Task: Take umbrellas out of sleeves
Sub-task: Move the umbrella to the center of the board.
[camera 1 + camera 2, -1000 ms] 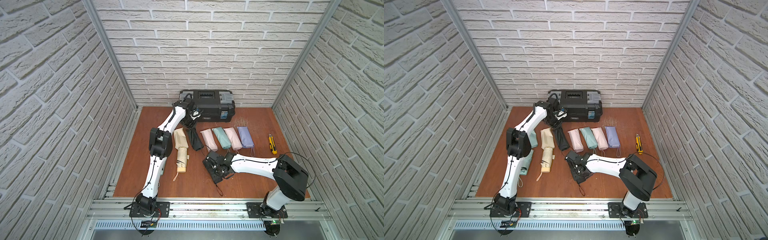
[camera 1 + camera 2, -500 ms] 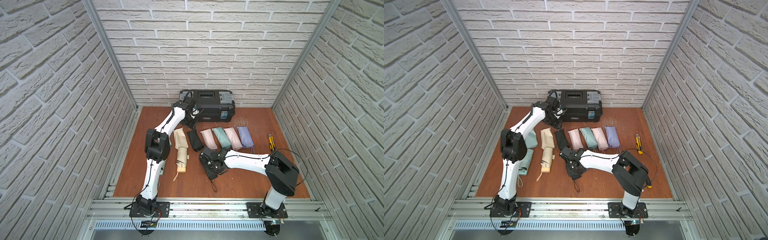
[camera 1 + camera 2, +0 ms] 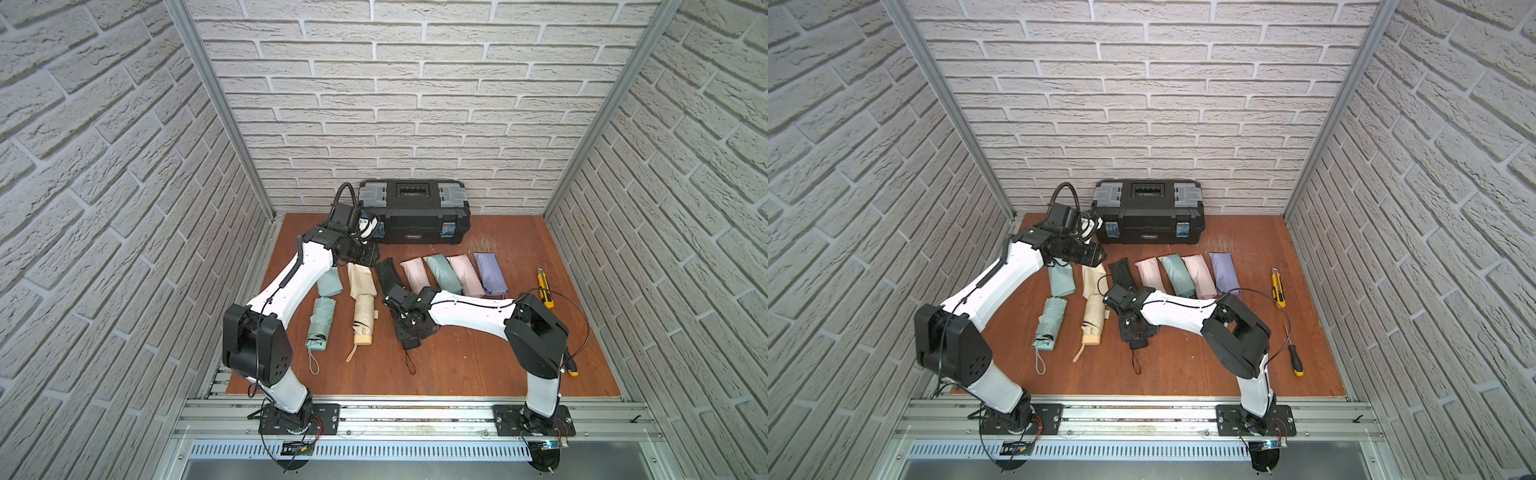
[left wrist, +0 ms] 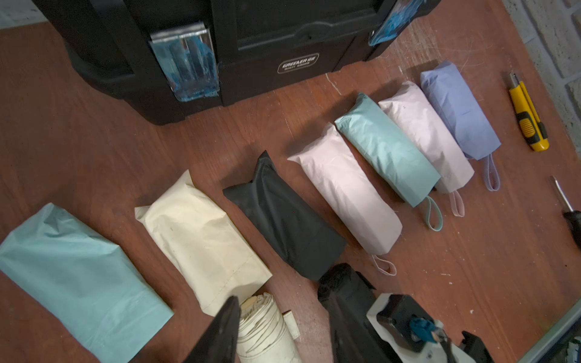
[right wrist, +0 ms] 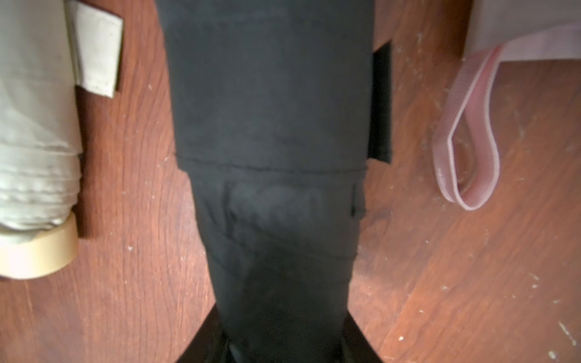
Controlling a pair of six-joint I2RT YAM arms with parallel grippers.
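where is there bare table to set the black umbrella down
Widest bare patch: the table's front strip between black umbrella and screwdriver. Also the back corner between toolbox and knife. Crowded: the sleeves, packed side by side.

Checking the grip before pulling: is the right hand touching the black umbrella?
Touching. In the right wrist view, both fingers of the right hand press against the black umbrella.

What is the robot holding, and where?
The right gripper clamps the black umbrella on its rolled fabric near the handle end; the left gripper holds nothing.
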